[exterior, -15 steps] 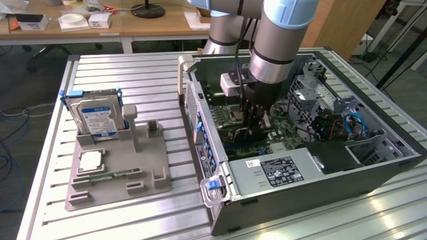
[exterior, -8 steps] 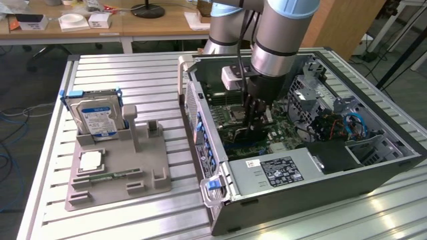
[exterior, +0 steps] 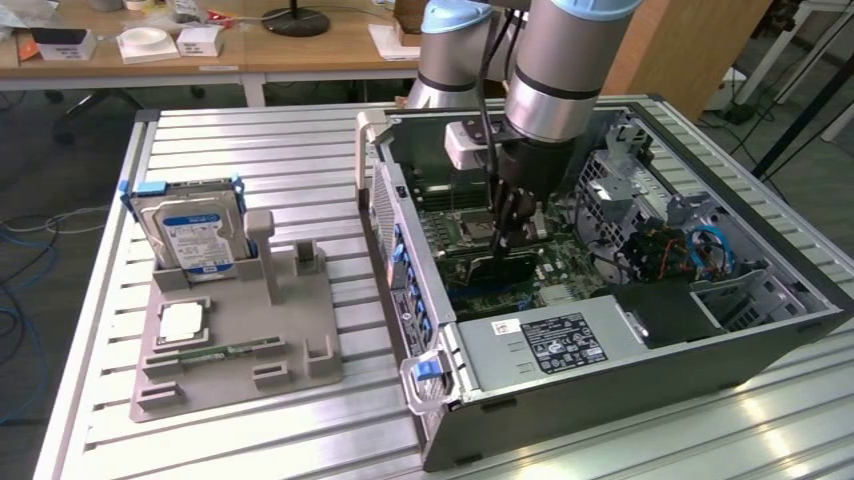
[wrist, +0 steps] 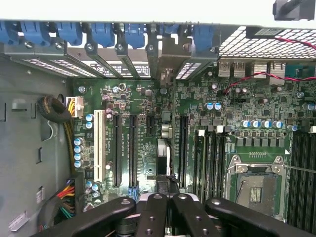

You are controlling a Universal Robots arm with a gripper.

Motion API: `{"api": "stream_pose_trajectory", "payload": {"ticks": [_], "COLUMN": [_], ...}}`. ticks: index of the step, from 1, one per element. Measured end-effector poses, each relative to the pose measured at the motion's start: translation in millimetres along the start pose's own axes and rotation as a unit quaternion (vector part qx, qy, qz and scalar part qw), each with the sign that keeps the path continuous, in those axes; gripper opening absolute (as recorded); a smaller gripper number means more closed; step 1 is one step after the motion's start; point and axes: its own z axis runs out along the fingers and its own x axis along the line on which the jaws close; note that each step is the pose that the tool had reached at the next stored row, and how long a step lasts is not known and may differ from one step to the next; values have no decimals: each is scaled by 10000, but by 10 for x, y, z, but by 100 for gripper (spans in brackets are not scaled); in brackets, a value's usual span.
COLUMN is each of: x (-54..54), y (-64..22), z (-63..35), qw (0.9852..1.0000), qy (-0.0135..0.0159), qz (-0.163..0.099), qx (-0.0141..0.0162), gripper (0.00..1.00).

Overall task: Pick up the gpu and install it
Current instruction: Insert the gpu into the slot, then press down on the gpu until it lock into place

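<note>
Gpu dark, thin, edge-on, upright over motherboard slots inside case.

Open case on table, toward exterior view's right. Tray beside it, toward exterior view's left; hard drive upright at tray's far end. Gripper inside case, over motherboard, gpu edge-on below its fingers, among slots. Desk behind table.

Arm vertical, hand downward, fingers pressed together.
</note>
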Motion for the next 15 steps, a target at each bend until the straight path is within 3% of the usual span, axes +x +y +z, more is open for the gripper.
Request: {"api": "stream_pose_trajectory", "payload": {"ticks": [15], "x": [-1], "y": [0], "z": [3], "qw": [10000], "qy": [3], "qz": [0], "qx": [0], "gripper": [11]}}
